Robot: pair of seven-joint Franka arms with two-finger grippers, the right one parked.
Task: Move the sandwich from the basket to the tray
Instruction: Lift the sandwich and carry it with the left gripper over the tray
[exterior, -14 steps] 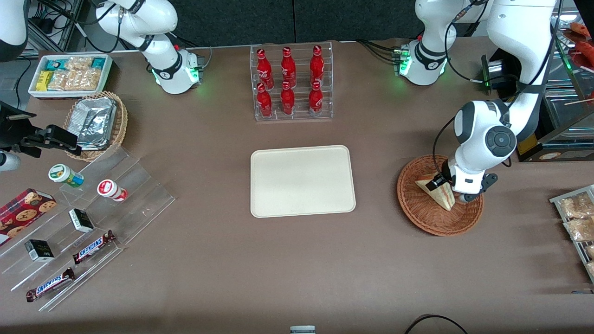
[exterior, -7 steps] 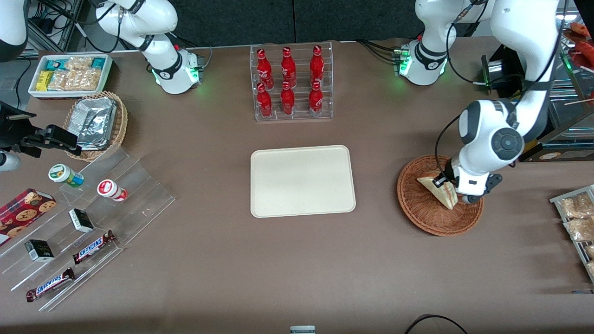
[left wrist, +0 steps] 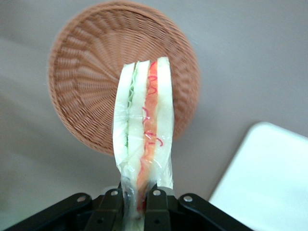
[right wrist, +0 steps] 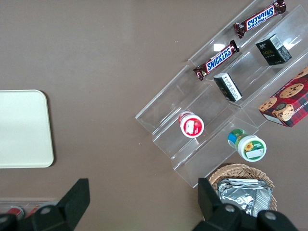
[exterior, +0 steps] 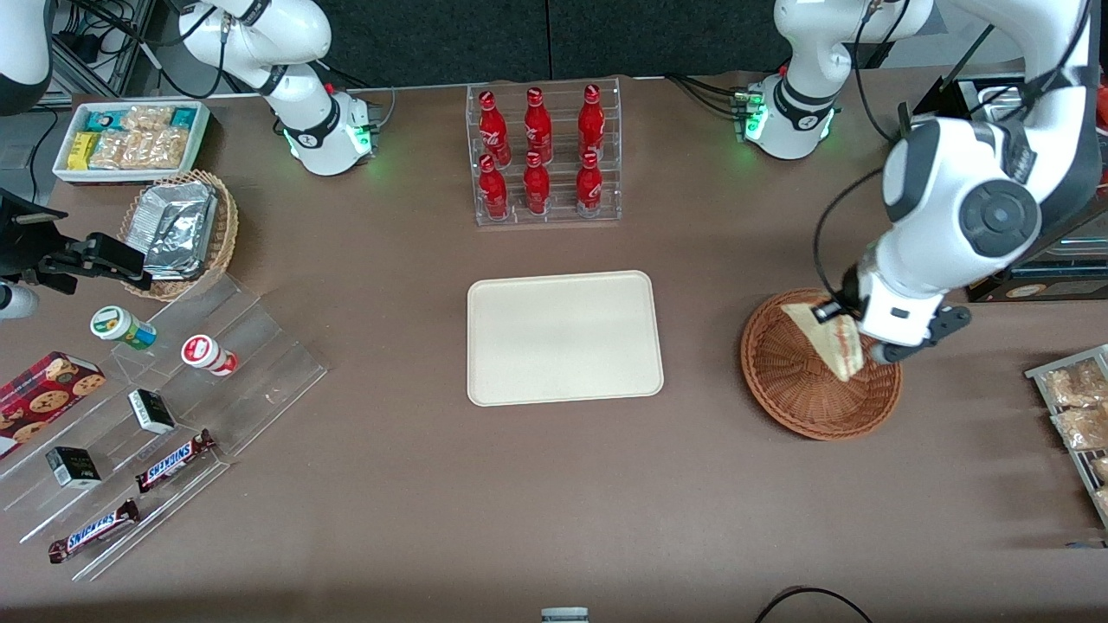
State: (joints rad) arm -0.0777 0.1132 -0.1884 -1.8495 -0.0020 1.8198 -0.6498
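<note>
Sandwich lifted, held only by one end

The gripper (left wrist: 137,199) pinches the sandwich (left wrist: 143,122) by its narrow end above the basket (exterior: 818,368); soft bread could sag or slip free on the way to the tray (exterior: 563,337).

Even, bright overhead light, soft shadows (wrist view's tray (left wrist: 269,178) slightly overexposed).

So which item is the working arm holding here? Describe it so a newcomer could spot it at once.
Find the reddish-brown wicker basket toward the working arm's end of the table. Just above it the gripper is shut on the sandwich. It is the only pale bread wedge, plastic-wrapped, with red and green filling stripes along its cut edge.
</note>
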